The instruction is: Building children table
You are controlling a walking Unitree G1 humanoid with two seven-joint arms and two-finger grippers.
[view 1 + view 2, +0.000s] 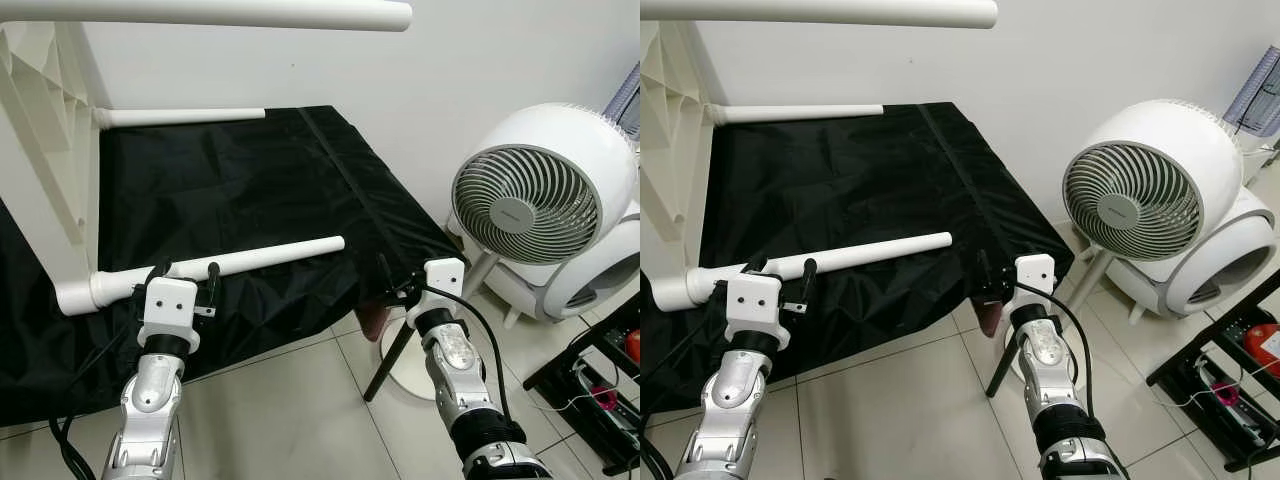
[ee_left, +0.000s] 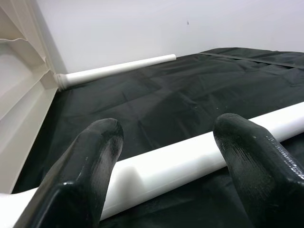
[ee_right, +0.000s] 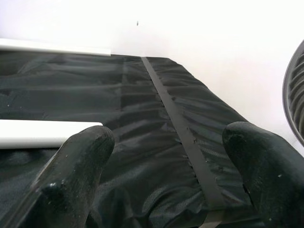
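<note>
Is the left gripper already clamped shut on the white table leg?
No: the left gripper is open, its jaws apart along the white table leg without closing on it.

place: home room, lived-in
floor: pale glossy tiles [image 1: 300,400] with grout lines
wall: plain white [image 1: 450,70]
appliance: round white fan [image 1: 530,195] on stand
pet gear: white domed litter box [image 1: 600,270] behind fan
storage: black low rack [image 1: 600,390], cables

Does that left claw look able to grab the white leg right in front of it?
Not as it is turned now: the left gripper has its fingers open, but the nearest white leg runs crosswise past both of them.
</note>
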